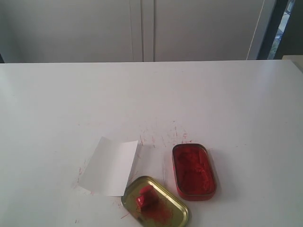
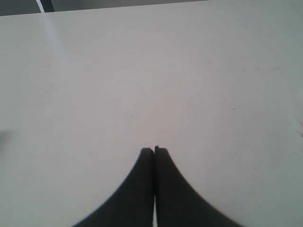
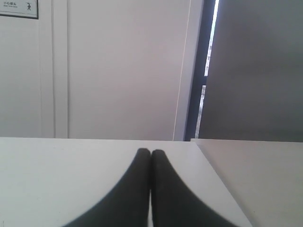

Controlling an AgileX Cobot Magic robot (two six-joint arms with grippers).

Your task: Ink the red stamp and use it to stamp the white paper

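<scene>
The tiny red stamp (image 1: 146, 197) rests on the gold oval lid (image 1: 156, 204) near the front edge of the table. The white paper (image 1: 110, 166), creased along its length, lies just left of the lid. A red oblong tin of ink paste (image 1: 193, 170) stands open to the right. No arm shows in the exterior view. My left gripper (image 2: 154, 150) is shut with nothing in it over bare tabletop. My right gripper (image 3: 151, 152) is also shut and empty, pointing toward the table's far edge.
Red ink specks (image 1: 163, 135) mark the white tabletop (image 1: 151, 94) behind the paper and tin. A pale cabinet wall (image 1: 142, 28) stands beyond the table. In the right wrist view a second surface (image 3: 255, 175) adjoins the table edge.
</scene>
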